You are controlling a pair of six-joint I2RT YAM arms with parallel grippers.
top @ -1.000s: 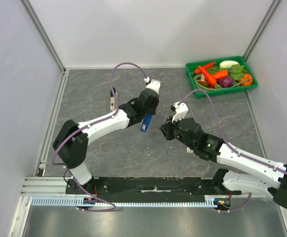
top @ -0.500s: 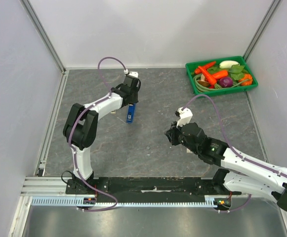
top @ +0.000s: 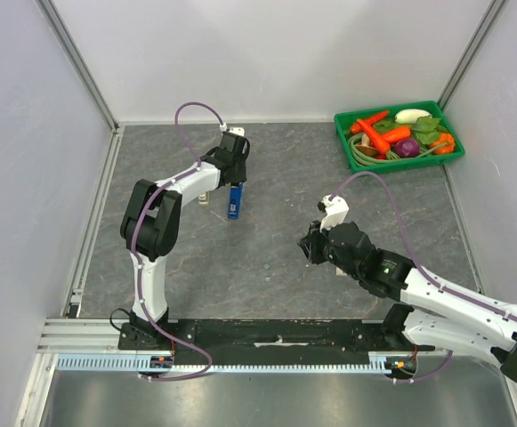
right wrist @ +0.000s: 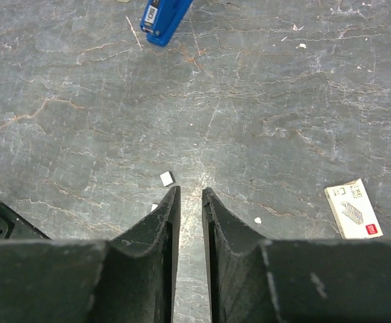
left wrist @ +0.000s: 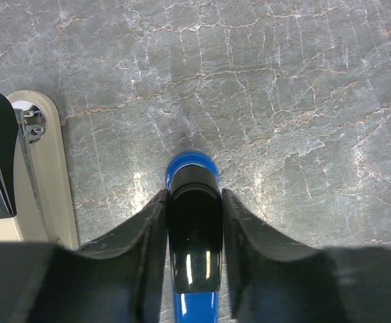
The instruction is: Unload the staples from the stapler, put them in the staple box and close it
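Observation:
The blue stapler (top: 234,201) with a black top stands on the table at the back left. My left gripper (top: 234,183) is shut on it from above. In the left wrist view my fingers (left wrist: 148,222) press both sides of the stapler (left wrist: 194,229), and its blue nose touches the table. My right gripper (top: 305,246) hovers over the middle of the table, away from the stapler. It is empty, with its jaws nearly together (right wrist: 190,193). The stapler's end (right wrist: 163,18) shows at the top of the right wrist view. A thin pale sliver (right wrist: 133,31) lies beside it.
A green tray (top: 361,166) of toy vegetables sits at the back right. A small white staple box (right wrist: 354,209) lies right of my right gripper. Small white bits (right wrist: 166,177) lie on the table. A beige and black object (left wrist: 44,175) lies just left of the stapler.
My left arm has carried the stapler from mid-table back and to the left and lowered it to the table. My right gripper has pulled back slightly towards me.

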